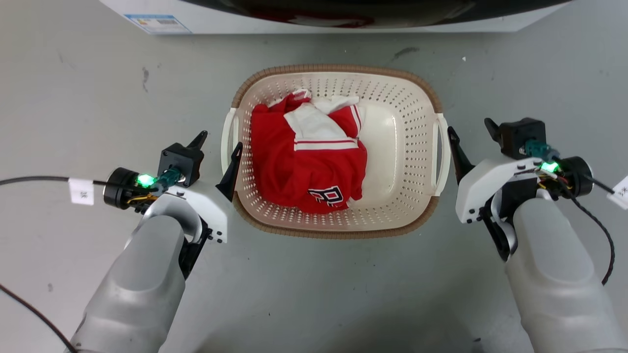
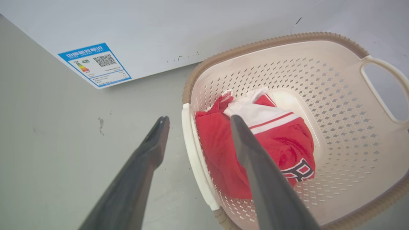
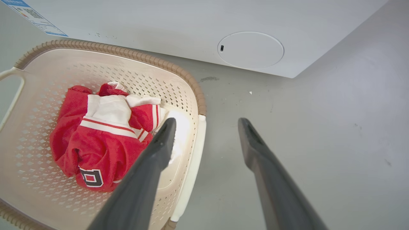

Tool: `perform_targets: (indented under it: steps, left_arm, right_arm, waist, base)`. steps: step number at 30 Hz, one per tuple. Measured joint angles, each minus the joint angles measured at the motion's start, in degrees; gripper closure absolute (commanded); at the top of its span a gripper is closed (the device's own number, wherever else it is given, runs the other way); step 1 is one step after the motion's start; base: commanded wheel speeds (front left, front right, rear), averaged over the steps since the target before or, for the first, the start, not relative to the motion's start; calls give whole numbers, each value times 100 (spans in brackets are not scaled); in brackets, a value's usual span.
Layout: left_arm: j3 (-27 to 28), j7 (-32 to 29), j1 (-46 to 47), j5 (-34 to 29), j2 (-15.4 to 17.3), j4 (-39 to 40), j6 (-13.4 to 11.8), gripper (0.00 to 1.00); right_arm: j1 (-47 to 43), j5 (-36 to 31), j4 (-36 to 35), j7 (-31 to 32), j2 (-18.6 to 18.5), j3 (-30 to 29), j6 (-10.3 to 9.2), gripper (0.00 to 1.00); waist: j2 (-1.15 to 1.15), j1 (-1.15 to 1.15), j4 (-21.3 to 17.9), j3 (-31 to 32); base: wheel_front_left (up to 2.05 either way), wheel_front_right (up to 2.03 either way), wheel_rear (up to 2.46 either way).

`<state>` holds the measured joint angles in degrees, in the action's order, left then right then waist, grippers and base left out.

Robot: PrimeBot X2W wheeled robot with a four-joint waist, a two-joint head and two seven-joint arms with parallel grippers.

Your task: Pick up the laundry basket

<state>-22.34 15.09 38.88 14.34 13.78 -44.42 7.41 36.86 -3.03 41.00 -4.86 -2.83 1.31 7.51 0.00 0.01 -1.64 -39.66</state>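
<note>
The laundry basket (image 1: 392,93), cream perforated plastic with a brown woven rim, stands on the grey floor between my two arms. It holds a crumpled red and white garment (image 1: 304,162). My left gripper (image 1: 221,138) is open at the basket's left handle (image 1: 226,142). In the left wrist view that handle (image 2: 195,159) runs between the fingers of the left gripper (image 2: 199,118). My right gripper (image 1: 467,124) is open beside the right handle (image 1: 445,147). In the right wrist view the handle (image 3: 191,159) lies between the two fingers of the right gripper (image 3: 207,119). Neither gripper holds anything.
A white washer (image 1: 343,19) stands just beyond the basket, with a blue label (image 1: 157,22) at its lower left. Bare grey floor (image 1: 319,294) surrounds the basket. Black cables (image 1: 29,180) trail from both wrists.
</note>
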Motion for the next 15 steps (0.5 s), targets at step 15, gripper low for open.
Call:
perform_targets:
  steps: [15]
  left_arm:
    - [-1763,-455,1204,1568,174,-1280,0,0]
  right_arm:
    - [921,268,1372,347,-5,108,0,0]
  waist:
    - [0,0,92,-622]
  base:
    - [0,0,0]
